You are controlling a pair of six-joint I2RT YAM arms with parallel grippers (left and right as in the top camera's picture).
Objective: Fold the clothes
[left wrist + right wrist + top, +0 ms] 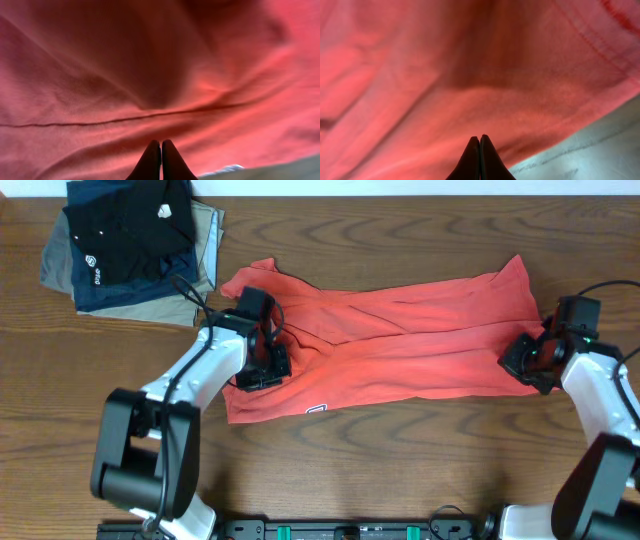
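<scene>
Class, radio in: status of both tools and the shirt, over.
Shut on coral-red cotton T-shirt: left tool, right tool, one each end. Shirt rumpled, fold unfinished. Beside it: dark folded garment pile.

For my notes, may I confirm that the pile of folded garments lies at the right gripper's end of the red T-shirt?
Not quite: the pile of folded garments lies at the left gripper's end of the red T-shirt, as the overhead view shows.

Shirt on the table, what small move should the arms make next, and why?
Probably lift both ends a little together, keeping the shirt taut. The left gripper and right gripper each look shut on fabric at opposite ends, and the shirt lies wrinkled, only partly folded.
</scene>
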